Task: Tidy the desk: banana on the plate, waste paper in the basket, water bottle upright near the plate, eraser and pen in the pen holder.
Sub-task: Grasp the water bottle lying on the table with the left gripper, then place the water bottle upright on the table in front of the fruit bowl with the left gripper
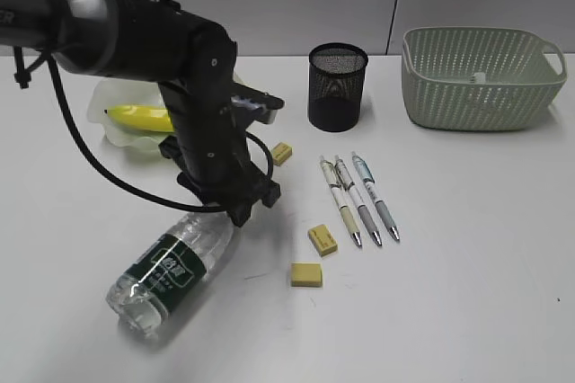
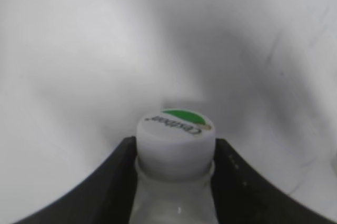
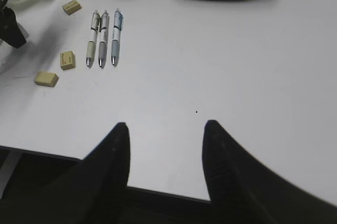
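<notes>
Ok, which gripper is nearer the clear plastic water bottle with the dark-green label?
Left. The left gripper has its jaws on either side of the clear plastic water bottle's neck; the right gripper hangs open over bare desk.

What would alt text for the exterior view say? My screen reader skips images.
The left gripper grips the neck of a water bottle lying on the white desk. A banana sits in the plate; three pens and three erasers lie before the pen holder and basket.

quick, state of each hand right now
Left hand: closed around the neck of the lying water bottle, just below its cap.
Right hand: open, holding nothing, over bare desk.
</notes>
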{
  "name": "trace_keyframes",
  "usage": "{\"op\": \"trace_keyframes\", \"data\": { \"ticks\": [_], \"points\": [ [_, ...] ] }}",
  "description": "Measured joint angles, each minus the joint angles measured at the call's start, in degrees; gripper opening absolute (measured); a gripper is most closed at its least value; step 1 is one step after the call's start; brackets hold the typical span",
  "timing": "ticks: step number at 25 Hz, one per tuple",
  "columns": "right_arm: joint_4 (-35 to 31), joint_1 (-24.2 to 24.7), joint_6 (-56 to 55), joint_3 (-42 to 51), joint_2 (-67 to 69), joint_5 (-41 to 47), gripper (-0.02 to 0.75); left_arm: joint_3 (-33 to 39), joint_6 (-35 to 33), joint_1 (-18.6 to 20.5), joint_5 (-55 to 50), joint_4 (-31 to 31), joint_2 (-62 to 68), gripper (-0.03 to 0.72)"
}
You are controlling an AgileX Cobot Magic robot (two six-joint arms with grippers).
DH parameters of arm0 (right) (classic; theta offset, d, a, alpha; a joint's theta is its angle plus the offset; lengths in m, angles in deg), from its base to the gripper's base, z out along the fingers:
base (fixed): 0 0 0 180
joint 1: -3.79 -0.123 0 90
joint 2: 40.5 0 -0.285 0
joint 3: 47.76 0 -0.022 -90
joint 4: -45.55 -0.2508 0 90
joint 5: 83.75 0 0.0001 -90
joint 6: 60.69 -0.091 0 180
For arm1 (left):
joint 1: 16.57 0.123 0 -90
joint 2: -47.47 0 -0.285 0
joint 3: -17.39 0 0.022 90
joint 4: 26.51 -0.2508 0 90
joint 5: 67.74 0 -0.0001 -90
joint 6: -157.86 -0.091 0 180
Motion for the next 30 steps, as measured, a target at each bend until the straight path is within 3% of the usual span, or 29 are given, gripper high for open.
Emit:
{"op": "trace_keyframes", "data": {
  "ticks": [5,10,15,19,23,30],
  "points": [
    [0.1,0.0,0.0,0.6,0.0,-1.5,0.364,6.0,4.0,0.1,12.2,-2.8,-9.6,0.320],
    [0.2,0.0,0.0,1.7,-0.1,-3.9,0.362,23.7,5.2,0.8,30.8,-4.0,-25.7,0.314],
    [0.2,0.0,0.0,1.9,-0.1,-4.1,0.362,44.4,6.1,5.8,56.7,-3.9,-35.3,0.314],
    [0.2,0.0,0.0,1.9,-0.1,-4.1,0.362,54.1,5.6,11.3,71.1,-4.0,-38.6,0.314],
    [0.2,0.0,0.0,1.9,-0.1,-4.1,0.361,58.0,3.1,14.7,82.0,-4.1,-38.4,0.314],
    [0.2,0.0,0.0,1.9,-0.1,-4.2,0.360,58.3,0.7,15.3,99.5,-4.2,-32.2,0.314]
  ]
}}
